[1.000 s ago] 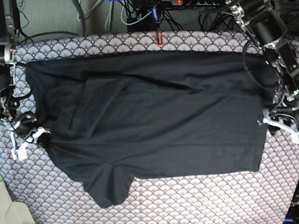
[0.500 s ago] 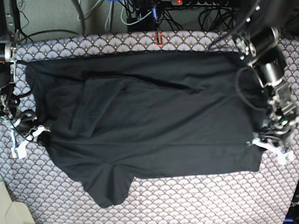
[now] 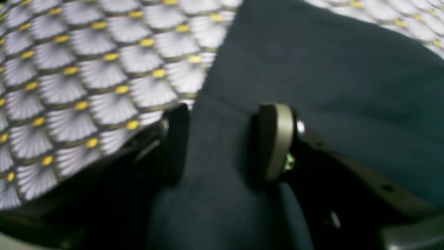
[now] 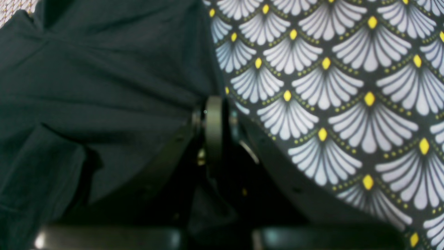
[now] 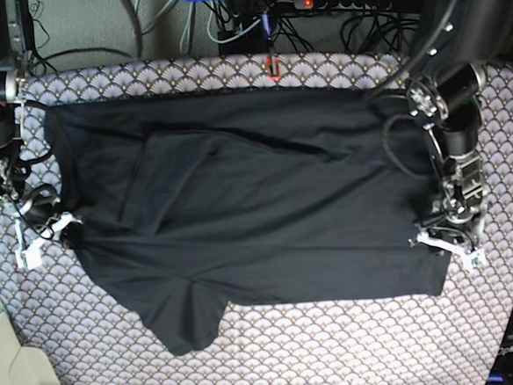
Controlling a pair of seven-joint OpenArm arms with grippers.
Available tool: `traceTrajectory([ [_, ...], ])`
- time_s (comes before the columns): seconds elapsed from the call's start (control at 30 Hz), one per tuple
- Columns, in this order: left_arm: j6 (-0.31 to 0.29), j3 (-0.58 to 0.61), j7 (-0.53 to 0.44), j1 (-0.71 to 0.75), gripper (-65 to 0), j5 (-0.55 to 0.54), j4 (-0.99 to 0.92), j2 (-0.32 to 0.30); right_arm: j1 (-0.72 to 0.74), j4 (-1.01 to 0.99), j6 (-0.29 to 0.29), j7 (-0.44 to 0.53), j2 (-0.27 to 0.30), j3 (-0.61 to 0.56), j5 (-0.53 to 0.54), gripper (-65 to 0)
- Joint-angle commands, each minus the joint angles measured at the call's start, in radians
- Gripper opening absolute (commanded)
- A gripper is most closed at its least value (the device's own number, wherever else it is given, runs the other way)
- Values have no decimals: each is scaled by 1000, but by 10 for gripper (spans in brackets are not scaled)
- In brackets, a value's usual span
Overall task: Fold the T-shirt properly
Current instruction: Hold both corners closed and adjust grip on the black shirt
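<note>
1. The left gripper (image 3: 222, 139) has its jaws spread, straddling the hem edge of the T-shirt (image 3: 312, 86); cloth lies between them but they are not yet pinching it. If they close from here with only a shallow bite, the hem could slip free as soon as the arm lifts

2. The right gripper (image 4: 213, 128) has its jaws pressed together right at the shirt's edge, where black cloth meets the tablecloth (image 4: 329, 86). A sliver of cloth appears caught between them, though the wrist view is too dark there to be sure how much. A thin pinch like that may let go under tension

3. In the base view the T-shirt (image 5: 249, 211) lies spread across the bench, with the right gripper (image 5: 44, 238) at its 9 o'clock edge and the left gripper (image 5: 445, 241) at about 4 o'clock

4. One arm gripping and one not is the main risk: a pull from 9 o'clock alone would drag the whole shirt sideways and bunch it

5. A sleeve hangs out at 7 o'clock and a loose flap lies on top near 11 o'clock; folding over them would trap wrinkles

6. Either pair of jaws could also catch the tablecloth (image 5: 338, 345) beneath and lift it along
</note>
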Motion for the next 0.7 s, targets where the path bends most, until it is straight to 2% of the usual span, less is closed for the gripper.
traceTrajectory([
  [0.0,0,1,-25,-37,-333,-6,17,-13,18,10,-1,3,23,2,-3,-650],
  [0.2,2,1,-31,-54,-333,-6,11,-34,17,10,-1,3,23,2,-3,-650],
  [0.4,4,3,-117,-49,-333,-4,4,-31,17,10,-1,3,20,2,-3,-650],
  [0.67,4,1,-125,-52,-333,-10,-64,-31,17,10,-1,3,19,2,-3,-650],
])
